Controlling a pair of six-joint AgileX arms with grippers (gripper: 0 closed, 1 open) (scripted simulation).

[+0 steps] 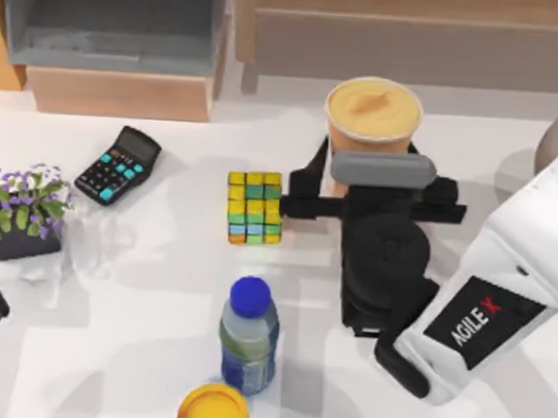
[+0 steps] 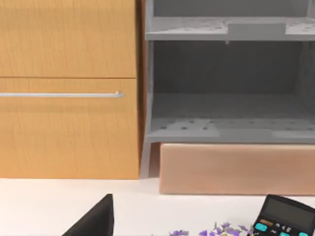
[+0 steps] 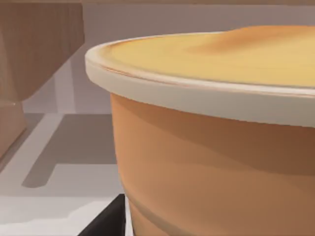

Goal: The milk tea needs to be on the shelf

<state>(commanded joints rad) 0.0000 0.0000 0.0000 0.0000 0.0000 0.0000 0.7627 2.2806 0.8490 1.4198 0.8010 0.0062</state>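
Right hand (image 1: 368, 181): at the milk tea (image 1: 373, 115), finger spread indiscernible. Cup stands on tabletop (image 1: 142, 286) before the shelf (image 1: 413, 28). Likely top-heavy, slick, thin-walled; grip mid-body, gently.

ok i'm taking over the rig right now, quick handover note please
Right hand: at the milk tea, in front of the shelf; fingers spread either side of the cup's lower body, whether they press it can't be told.
Left hand: parked at the table's left edge, near the potted flowers.
Milk tea: upright on the table, just in front of the shelf.
Done: right arm has reached the cup.
Left: secure the grip, lift, set the cup on the shelf.
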